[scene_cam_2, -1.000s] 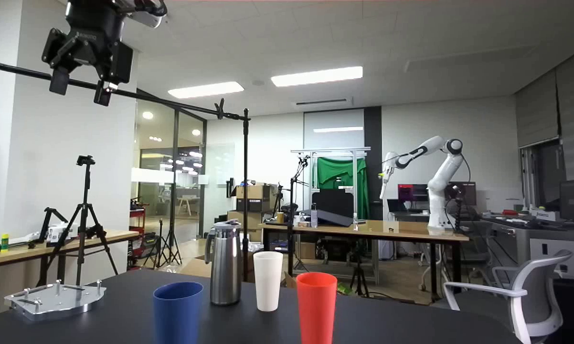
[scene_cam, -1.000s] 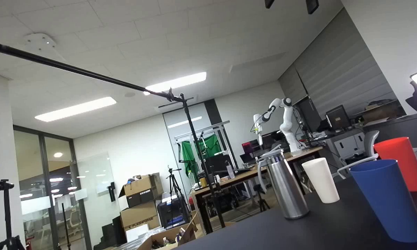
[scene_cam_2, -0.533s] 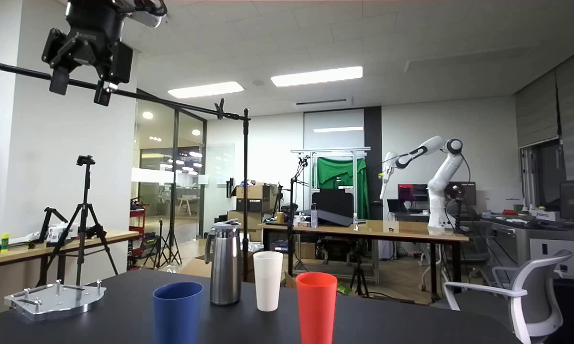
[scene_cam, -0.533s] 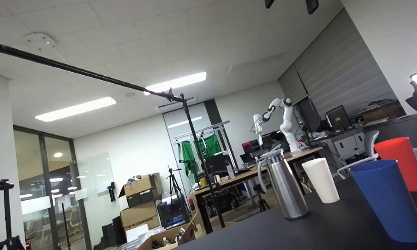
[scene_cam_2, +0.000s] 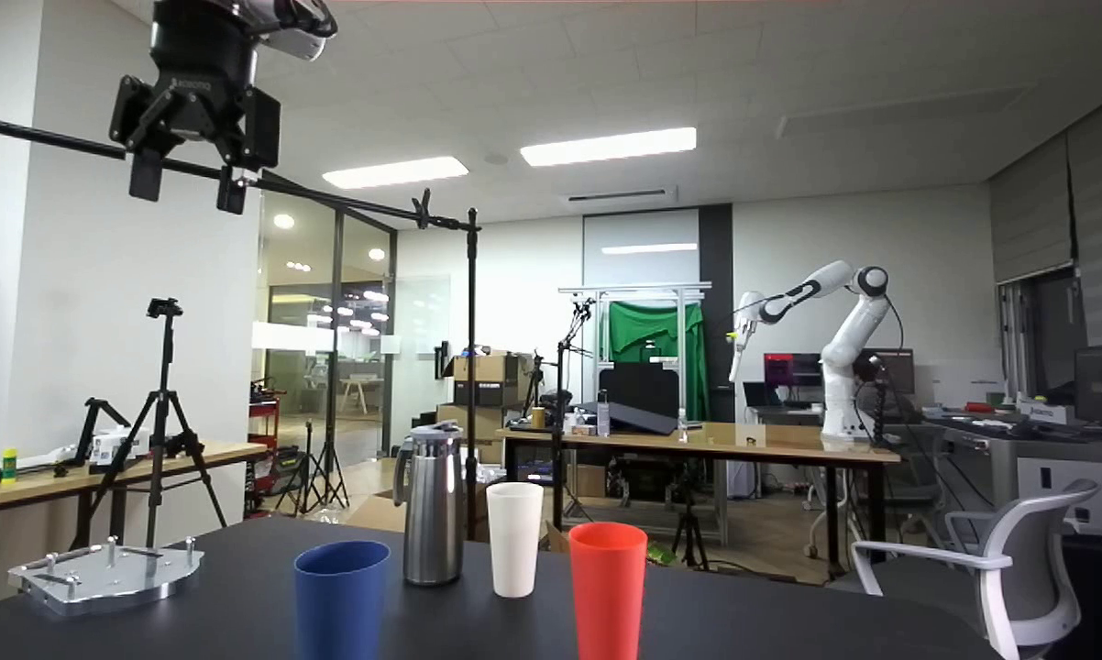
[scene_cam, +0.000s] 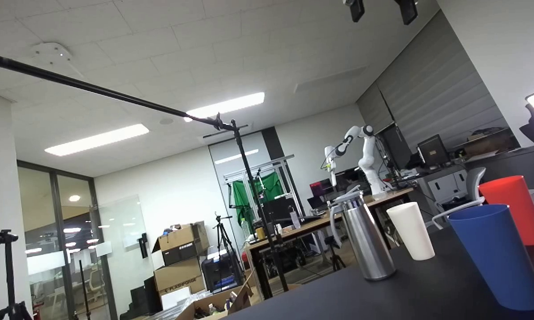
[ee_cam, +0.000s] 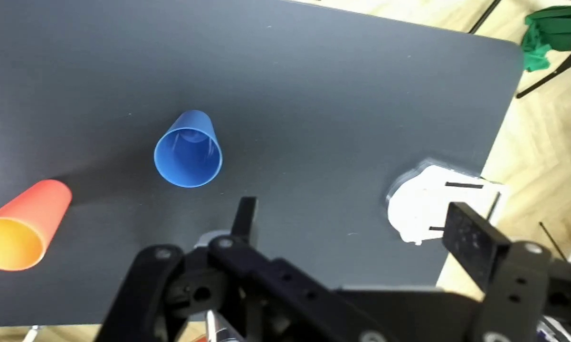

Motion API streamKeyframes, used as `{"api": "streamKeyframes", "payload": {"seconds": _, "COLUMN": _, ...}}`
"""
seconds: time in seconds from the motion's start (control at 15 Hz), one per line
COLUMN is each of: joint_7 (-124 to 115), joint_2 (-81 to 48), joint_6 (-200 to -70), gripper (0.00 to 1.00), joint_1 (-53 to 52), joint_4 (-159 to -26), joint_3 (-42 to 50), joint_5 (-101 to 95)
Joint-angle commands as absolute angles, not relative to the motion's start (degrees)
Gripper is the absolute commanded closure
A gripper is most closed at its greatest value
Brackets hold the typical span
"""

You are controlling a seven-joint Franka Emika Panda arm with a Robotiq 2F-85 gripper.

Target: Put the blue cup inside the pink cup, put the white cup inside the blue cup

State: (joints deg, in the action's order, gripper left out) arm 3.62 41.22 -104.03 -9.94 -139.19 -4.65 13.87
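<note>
Black tabletop [ee_cam: 314, 85] under bright ceiling lights [scene_cam_2: 609, 147], seen from where I stand in the room. High above it hangs the dark gripper [scene_cam_2: 189, 188], its jaws released, the two fingers spread well apart and pointing down. In the wrist view, measured from the gap between the fingertips, the blue cup [ee_cam: 188, 156] is at ten o'clock, upright, its mouth up. Farther out, at nine o'clock, stands the pink cup [ee_cam: 41, 206], coral-red outside and glowing orange within. Near three o'clock, partly behind a fingertip, lies a metal plate [ee_cam: 413, 209], washed out to white. In an exterior view the white cup [scene_cam_2: 514, 541] stands upright, with the pink cup at its four o'clock, the blue cup at its eight, and a steel flask [scene_cam_2: 434, 513] just beside it toward nine. All three cups stand separately. Beyond, at two o'clock from the white cup, a white robot arm [scene_cam_2: 855, 330] is mounted on a wooden table [scene_cam_2: 730, 440]; a grey chair [scene_cam_2: 1046, 559] sits at three o'clock.
</note>
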Motion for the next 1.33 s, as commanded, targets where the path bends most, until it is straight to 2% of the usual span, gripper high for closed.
{"api": "streamKeyframes", "payload": {"seconds": 0.0, "joint_7": 4.8, "joint_2": 38.1, "joint_6": -109.4, "gripper": 0.0, "joint_1": -6.4, "joint_4": -140.4, "joint_3": -5.1, "joint_5": 7.1}}
{"api": "streamKeyframes", "payload": {"seconds": 0.53, "joint_7": 5.0, "joint_2": 25.9, "joint_6": -129.5, "gripper": 0.0, "joint_1": -2.8, "joint_4": -146.2, "joint_3": -2.4, "joint_5": 1.6}}
{"api": "streamKeyframes", "payload": {"seconds": 1.27, "joint_7": 4.0, "joint_2": 21.4, "joint_6": -133.2, "gripper": 0.0, "joint_1": -2.4, "joint_4": -147.3, "joint_3": -2.4, "joint_5": 1.3}}
